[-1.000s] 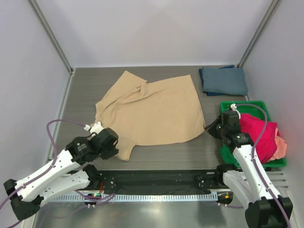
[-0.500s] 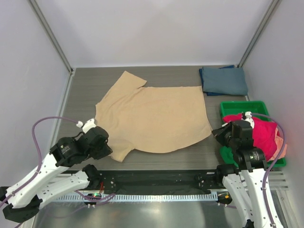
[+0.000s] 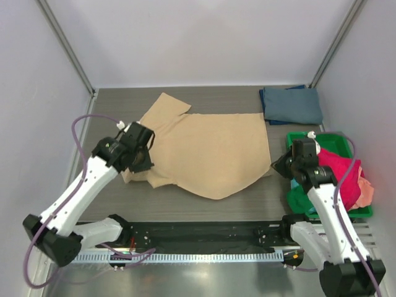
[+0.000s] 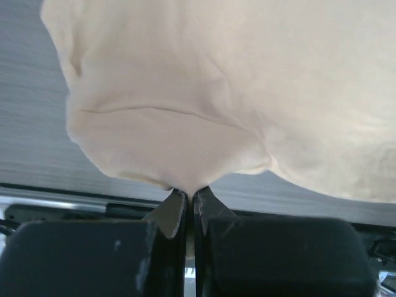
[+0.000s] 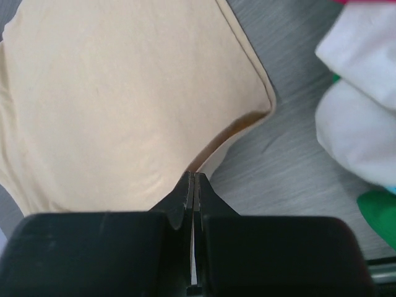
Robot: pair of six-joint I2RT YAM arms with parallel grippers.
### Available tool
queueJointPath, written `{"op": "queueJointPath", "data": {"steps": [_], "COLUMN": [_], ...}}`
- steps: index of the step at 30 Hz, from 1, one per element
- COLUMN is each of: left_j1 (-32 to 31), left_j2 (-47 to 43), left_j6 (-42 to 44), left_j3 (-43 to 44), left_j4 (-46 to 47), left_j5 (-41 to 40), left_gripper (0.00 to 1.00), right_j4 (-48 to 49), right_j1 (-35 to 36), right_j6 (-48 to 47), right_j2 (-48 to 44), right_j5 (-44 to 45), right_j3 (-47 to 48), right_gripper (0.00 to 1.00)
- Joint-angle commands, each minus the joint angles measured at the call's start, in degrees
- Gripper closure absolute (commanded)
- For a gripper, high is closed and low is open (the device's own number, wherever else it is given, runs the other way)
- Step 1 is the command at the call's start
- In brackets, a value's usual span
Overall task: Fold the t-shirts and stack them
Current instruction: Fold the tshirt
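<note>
1 tan tee [image 3: 210, 151] spread, 2 tees folded, blue-grey on dark blue, 1 bin [image 3: 296, 199].

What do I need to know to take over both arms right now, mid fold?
Left gripper: shut, pinching the near left edge of the tan t-shirt.
Right gripper: shut on the same shirt's near right corner.
The tan shirt lies mostly spread on the table, not yet folded.
Done: two t-shirts, a blue-grey one on a dark blue one, lie folded at the far right.
Left: fold and stack the tan one, then the magenta t-shirt and the others heaped in the green bin.
</note>
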Motion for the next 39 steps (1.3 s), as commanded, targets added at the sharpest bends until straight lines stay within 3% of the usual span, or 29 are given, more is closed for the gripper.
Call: {"op": "queueJointPath", "data": {"steps": [1,10,20,21,24,25,26,27,30,31,32,33,37,39], "left_j1": [6.6,15.3,19.6,19.9,21.1,21.5,21.6,21.6,21.6,21.6,21.6,21.6,22.0,22.0], "left_j2": [5.2,24.5,41.5,44.4,50.0,50.8,50.9,49.4,43.7,39.5,31.1,31.1,17.2,9.2], "left_j6": [12.6,24.1,27.9,28.0,27.0,26.7,25.8,25.0,20.8,18.8,14.2,14.2,3.6,0.7], "left_j3": [5.3,17.5,28.6,30.9,37.3,38.8,39.6,39.2,33.9,29.0,17.3,17.2,-3.1,-13.6], "left_j4": [6.0,8.7,7.3,7.1,4.9,4.1,3.2,3.2,6.6,7.5,13.4,13.5,22.4,28.2], "left_j5": [4.2,7.1,6.6,6.2,5.3,5.4,5.3,4.8,3.4,2.4,2.5,2.9,6.0,6.3], "left_gripper": [1.00,1.00,0.98,0.95,0.68,0.48,0.42,0.34,0.26,0.25,0.25,0.25,0.24,0.18], "right_j4": [9.6,18.5,25.1,25.3,26.0,26.0,25.9,25.4,24.5,24.2,24.2,24.2,24.2,24.7], "right_j1": [-0.2,-2.5,-6.0,-6.2,-6.6,-7.1,-7.2,-7.4,-7.7,-7.7,-7.7,-7.7,-7.6,-7.6], "right_j6": [-1.0,-1.4,-0.5,-0.5,-0.6,-1.3,-1.8,-2.1,-3.0,-3.2,-3.5,-3.6,-3.6,-3.7], "right_j2": [6.2,23.2,36.9,37.9,42.5,44.0,46.1,46.8,44.8,43.8,39.3,37.6,29.7,27.3], "right_j5": [1.8,6.2,4.7,4.9,4.3,3.5,1.3,0.9,1.2,1.1,0.1,-0.4,-5.9,-8.5], "right_j3": [4.8,9.3,12.2,12.5,14.4,16.1,17.1,18.8,19.4,18.3,15.0,15.0,5.0,1.6], "right_gripper": [0.99,0.99,0.99,0.99,0.98,0.87,0.53,0.37,0.01,0.00,0.00,0.00,0.00,0.00]}}
